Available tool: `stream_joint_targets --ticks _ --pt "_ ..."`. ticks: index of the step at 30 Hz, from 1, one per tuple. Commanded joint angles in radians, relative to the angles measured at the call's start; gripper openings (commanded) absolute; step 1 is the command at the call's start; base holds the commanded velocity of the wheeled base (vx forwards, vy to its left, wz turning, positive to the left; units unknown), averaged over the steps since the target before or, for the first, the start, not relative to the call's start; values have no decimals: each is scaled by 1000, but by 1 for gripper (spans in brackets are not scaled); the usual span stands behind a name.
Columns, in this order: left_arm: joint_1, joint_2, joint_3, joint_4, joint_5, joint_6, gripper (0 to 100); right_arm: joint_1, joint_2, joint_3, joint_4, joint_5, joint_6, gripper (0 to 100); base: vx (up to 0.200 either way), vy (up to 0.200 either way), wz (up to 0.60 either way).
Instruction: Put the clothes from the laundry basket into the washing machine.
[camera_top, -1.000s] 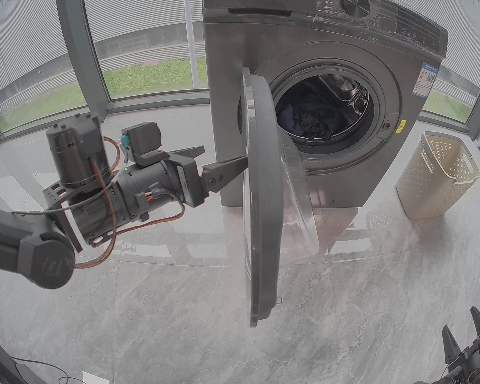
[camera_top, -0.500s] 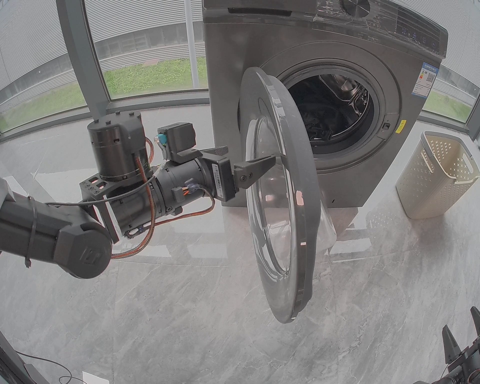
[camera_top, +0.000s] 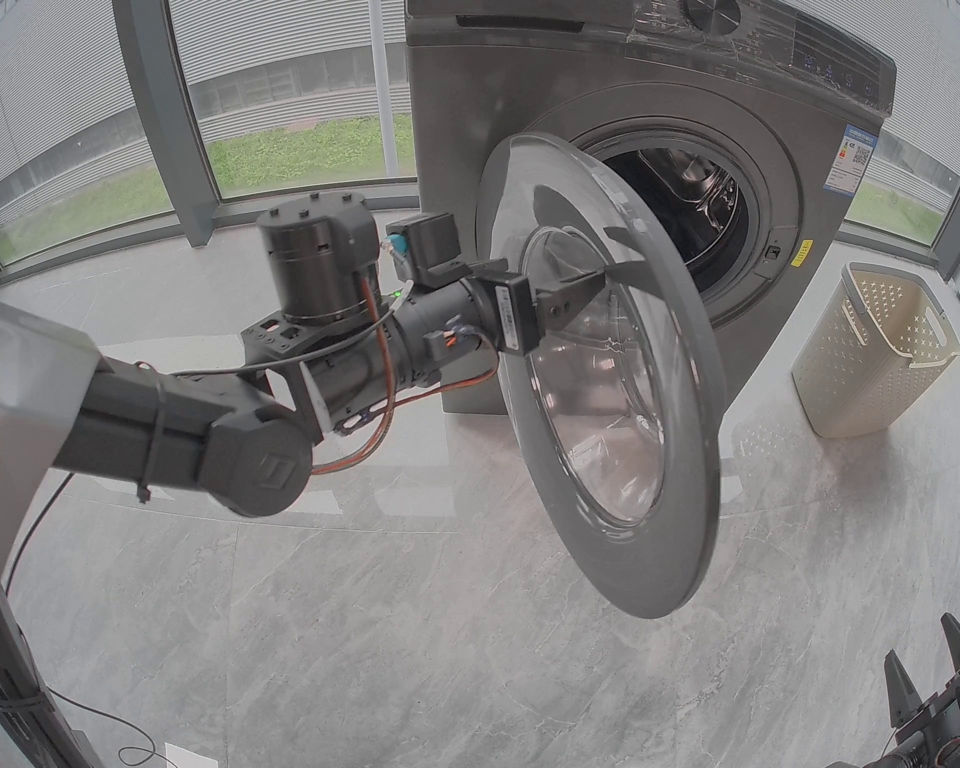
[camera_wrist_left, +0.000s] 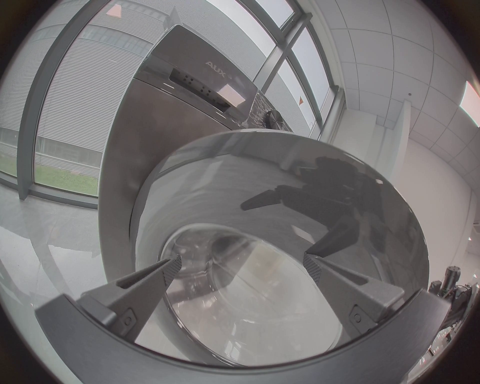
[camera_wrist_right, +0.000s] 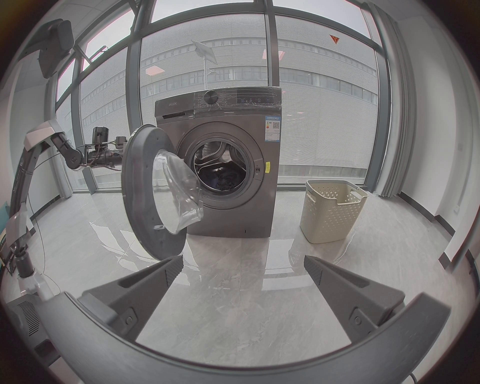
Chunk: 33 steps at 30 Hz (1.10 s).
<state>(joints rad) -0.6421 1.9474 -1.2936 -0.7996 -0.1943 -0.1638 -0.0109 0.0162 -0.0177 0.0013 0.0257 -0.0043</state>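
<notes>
The grey washing machine (camera_top: 455, 150) stands at the back with its round door (camera_top: 640, 520) half swung toward the drum opening (camera_top: 690, 210). My left gripper (camera_top: 592, 285) is open and rests against the door's outer face (camera_wrist_left: 280, 170), fingers spread over the glass window (camera_wrist_left: 240, 295). Dark clothes (camera_wrist_right: 220, 177) lie inside the drum. The cream laundry basket (camera_top: 880, 350) stands on the floor to the right of the machine; no clothes show above its rim (camera_wrist_right: 334, 186). My right gripper (camera_top: 925, 690) hangs open low at the right, far from both.
Grey marble floor (camera_top: 400, 640) spreads in front of the machine. Floor-to-ceiling windows (camera_top: 290, 90) with grey frames run behind and to the left. The door (camera_wrist_right: 145, 192) juts out into the space left of the machine's front.
My left arm has moved right, pushing the door from edge-on toward the drum opening. The door now covers most of the opening in the head view. The right gripper has kept still.
</notes>
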Motion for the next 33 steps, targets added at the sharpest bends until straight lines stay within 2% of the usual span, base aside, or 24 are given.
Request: stream_joint_targets --ticks 1,3,8,9,12,19,22,23,25,26,28,29,30,31,33 --pt "-10 186 -242 13 27 -39 100 0 -9 16 0 0 0 100 0 0 0" --pt "-10 240 -329 26 39 -46 100 0 -9 16 0 0 0 100 0 0 0" --pt "-5 410 -656 102 170 -56 100 0 -7 16 0 0 0 100 0 0 0" --pt "-2 442 -706 125 194 -65 100 0 -7 16 0 0 0 100 0 0 0" --pt "2 461 -706 158 237 -86 100 0 -9 16 0 0 0 100 0 0 0" --pt "7 462 -706 152 257 -100 100 0 -9 16 0 2 0 100 0 0 0" --pt "1 427 -706 168 286 -132 100 0 -7 16 0 0 0 100 0 0 0" --pt "-1 396 -678 180 291 -143 100 0 -9 16 0 0 0 100 0 0 0" --pt "-4 303 -544 215 283 -146 100 0 -9 16 0 0 0 100 0 0 0" --pt "-4 286 -521 218 282 -146 100 0 -9 16 0 0 0 100 0 0 0" --pt "-21 143 -303 230 256 -145 100 0 -9 16 0 0 0 100 0 0 0" --pt "-24 117 -265 230 246 -143 100 0 -9 16 0 0 0 100 0 0 0" --pt "-36 28 -116 221 219 -138 100 0 -7 16 0 0 0 100 0 0 0" --pt "-36 28 -116 221 219 -138 100 0 -7 16 0 0 0 100 0 0 0" --pt "-68 -171 160 217 199 -132 100 0 -9 16 0 0 0 100 0 0 0"
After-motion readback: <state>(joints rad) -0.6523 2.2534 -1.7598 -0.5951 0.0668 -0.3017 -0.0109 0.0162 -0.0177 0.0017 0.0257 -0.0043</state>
